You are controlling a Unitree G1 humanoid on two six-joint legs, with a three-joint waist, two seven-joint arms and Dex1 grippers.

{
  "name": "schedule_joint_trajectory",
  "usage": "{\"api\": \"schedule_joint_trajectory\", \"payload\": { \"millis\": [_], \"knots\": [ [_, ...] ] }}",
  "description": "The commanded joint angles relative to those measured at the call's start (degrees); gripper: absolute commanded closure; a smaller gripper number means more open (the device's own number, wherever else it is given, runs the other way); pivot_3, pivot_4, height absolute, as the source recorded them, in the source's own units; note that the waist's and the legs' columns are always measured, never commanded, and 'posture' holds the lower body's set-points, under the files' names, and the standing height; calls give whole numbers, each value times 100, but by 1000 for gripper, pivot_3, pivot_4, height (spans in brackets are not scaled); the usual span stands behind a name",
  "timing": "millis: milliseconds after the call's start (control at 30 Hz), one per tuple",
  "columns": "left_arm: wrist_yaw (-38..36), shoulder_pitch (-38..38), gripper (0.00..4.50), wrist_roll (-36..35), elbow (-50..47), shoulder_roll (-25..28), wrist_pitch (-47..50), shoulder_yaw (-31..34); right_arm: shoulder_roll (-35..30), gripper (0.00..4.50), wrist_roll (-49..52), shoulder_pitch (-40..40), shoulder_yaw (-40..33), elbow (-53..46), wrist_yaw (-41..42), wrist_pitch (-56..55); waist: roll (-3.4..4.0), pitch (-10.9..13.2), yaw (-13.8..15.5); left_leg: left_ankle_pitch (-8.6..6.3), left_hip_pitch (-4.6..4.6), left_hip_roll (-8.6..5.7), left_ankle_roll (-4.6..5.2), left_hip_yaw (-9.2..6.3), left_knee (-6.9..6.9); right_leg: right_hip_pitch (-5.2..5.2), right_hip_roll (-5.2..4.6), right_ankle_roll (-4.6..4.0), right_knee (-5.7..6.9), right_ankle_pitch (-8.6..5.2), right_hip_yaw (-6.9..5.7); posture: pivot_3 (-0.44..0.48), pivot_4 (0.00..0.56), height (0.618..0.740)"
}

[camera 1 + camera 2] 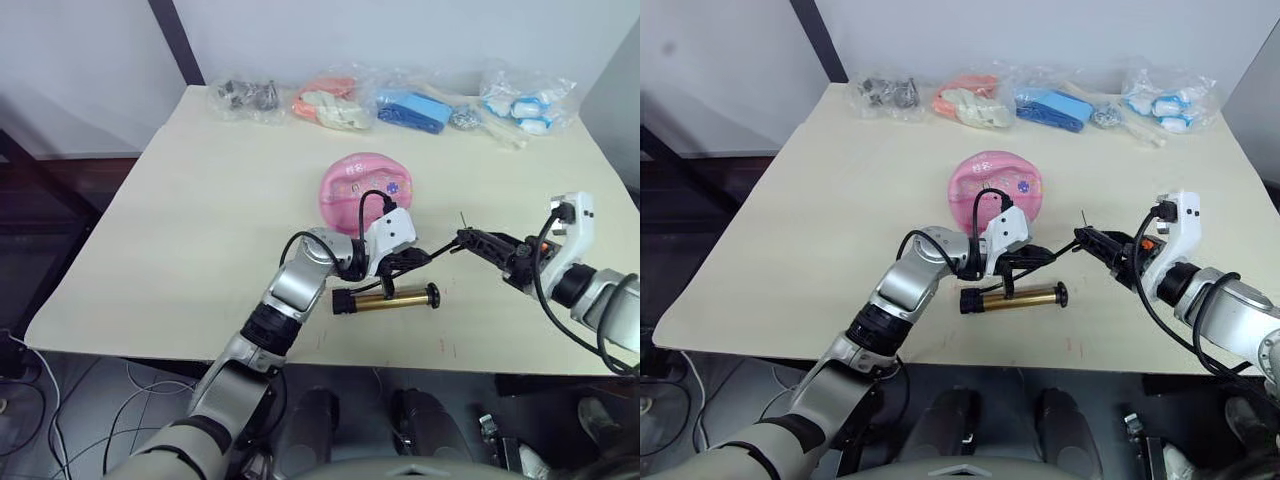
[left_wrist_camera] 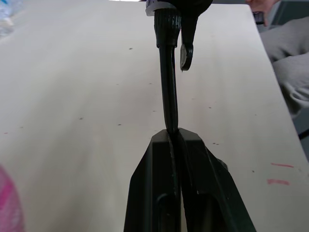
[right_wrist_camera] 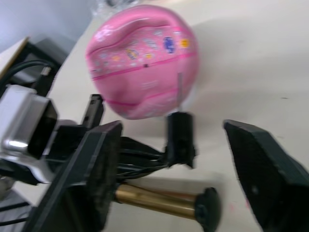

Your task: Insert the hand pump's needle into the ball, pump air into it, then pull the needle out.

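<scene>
My left pincer (image 2: 176, 133) pinches the black hose (image 2: 168, 87); my right pincer (image 3: 176, 145) is spread around the needle (image 3: 179, 92). Hand pump (image 1: 385, 298) lies near, ball (image 1: 366, 187) beyond.

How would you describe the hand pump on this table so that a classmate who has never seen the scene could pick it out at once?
Start from the pale table and find the pink ball near its middle. Just nearer the robot than the ball, below the left gripper, the hand pump lies flat. It is the one gold-brass tube with black ends, unlike the bagged items along the far edge.
</scene>
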Motion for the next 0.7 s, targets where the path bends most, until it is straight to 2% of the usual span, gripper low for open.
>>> {"api": "schedule_joint_trajectory", "payload": {
  "millis": [33,267,367,400,433,700],
  "knots": [
    [87,-28,4500,-123,-281,-32,-5,-21,-57,1027,34,-158,42,83,-33,40,0,0,-6,0,-1,0,0,2,0,0,-1,1,-1,0,1,0,150,740],
    [153,-11,4500,-159,-380,-7,67,-16,44,1027,-113,-313,157,225,-38,37,0,0,-11,-1,0,1,1,3,0,-1,1,2,-2,1,4,0,150,740],
    [160,2,4500,-170,-421,6,101,-23,115,1829,-135,-315,143,242,-69,20,0,0,-11,-1,0,1,1,3,0,-1,1,3,-2,2,4,0,150,740],
    [163,2,4500,-175,-426,14,104,-33,130,2378,-132,-318,133,237,-60,31,1,0,-11,-1,0,1,1,4,0,-1,0,2,-2,2,4,0,150,740],
    [166,-1,4500,-181,-429,18,105,-39,138,2679,-137,-325,128,238,-53,42,0,0,-11,-1,0,1,1,4,0,-1,0,3,-2,2,4,0,150,740],
    [189,-14,4500,-223,-437,34,113,-73,200,2679,-191,-409,123,283,-79,34,0,0,-11,-1,0,0,1,4,0,-1,0,3,-2,2,4,0,150,740]
  ]
}}
